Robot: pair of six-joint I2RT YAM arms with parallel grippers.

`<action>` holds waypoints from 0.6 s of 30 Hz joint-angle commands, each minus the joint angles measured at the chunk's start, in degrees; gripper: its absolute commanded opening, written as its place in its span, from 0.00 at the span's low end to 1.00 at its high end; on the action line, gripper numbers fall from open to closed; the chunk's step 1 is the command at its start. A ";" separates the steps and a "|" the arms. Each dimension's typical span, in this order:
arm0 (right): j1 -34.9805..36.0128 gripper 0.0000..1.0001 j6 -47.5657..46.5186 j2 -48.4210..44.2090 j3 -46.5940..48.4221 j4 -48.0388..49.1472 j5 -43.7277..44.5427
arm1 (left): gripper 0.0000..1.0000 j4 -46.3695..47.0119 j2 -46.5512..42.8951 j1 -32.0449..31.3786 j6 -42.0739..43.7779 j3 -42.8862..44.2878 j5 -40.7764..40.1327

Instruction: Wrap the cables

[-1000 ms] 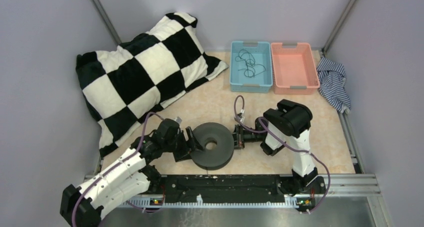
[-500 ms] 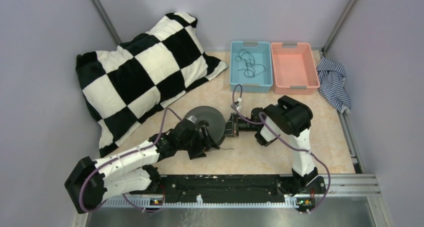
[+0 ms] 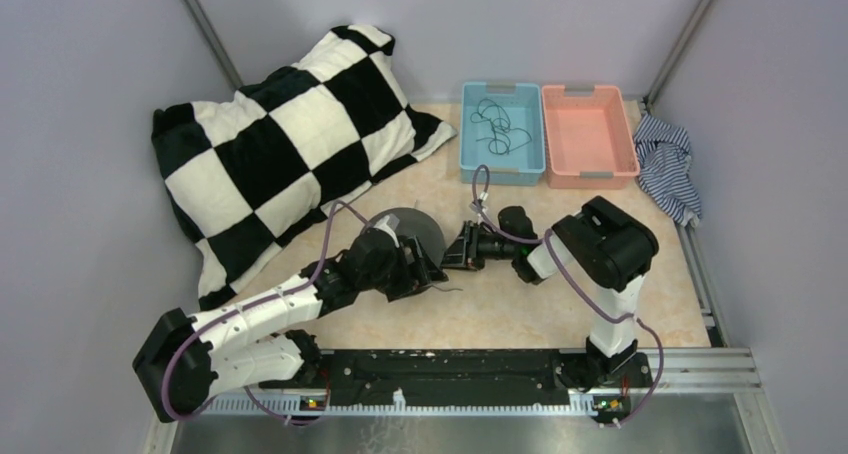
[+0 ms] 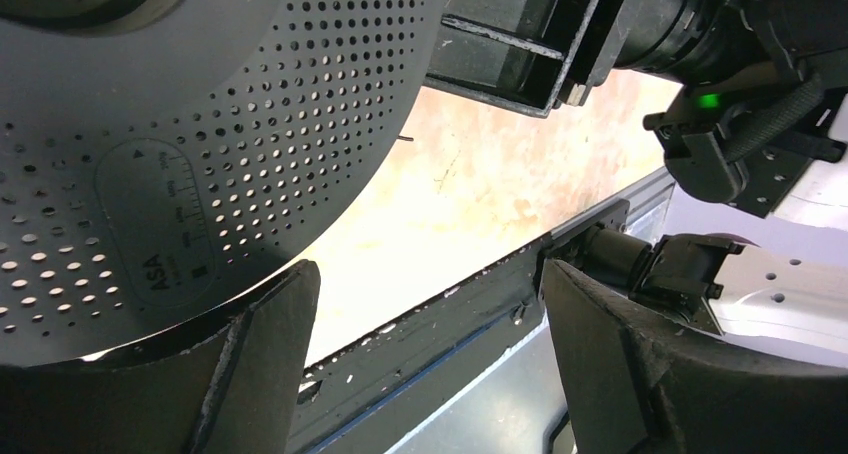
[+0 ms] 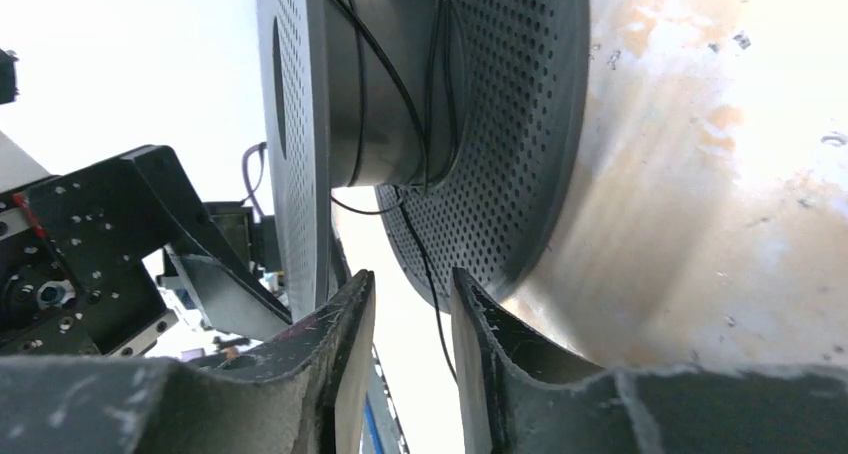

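**A:** Why's the spool [image 3: 408,232] lying flat mid-table?

**B:** My guess is it's to expose the hub. A cable [image 5: 400,94] loops round it a few turns, and its tail drops between the right gripper [image 5: 410,279] fingers. Those are narrowly parted, not pinching. The left gripper [image 4: 430,274] is spread wide with one finger by the flange, so probably steadying it, not clamping.

**A:** Room to move?

**B:** The pillow [image 3: 280,144] is near behind-left and the front rail [image 3: 450,364] is close. There's bare table [image 3: 500,309] to the right. More cables [image 3: 495,129] sit in the blue bin [image 3: 503,177].
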 commanded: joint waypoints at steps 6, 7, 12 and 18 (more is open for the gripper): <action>0.37 0.40 -14.05 -11.41 2.16 -23.33 8.13 | 0.88 1.87 -1.97 -0.16 2.50 2.52 -1.84; 0.37 0.40 -15.74 -12.83 2.41 -26.46 9.75 | 0.88 1.79 -1.91 -0.16 2.80 2.83 -1.96; -0.13 0.41 -22.57 -20.79 3.87 -40.15 15.26 | 0.88 1.61 -0.68 -0.16 5.06 5.21 -1.48; -0.37 0.46 -27.18 -28.60 6.06 -51.91 21.51 | 0.88 0.74 0.59 -0.16 7.46 8.48 -0.57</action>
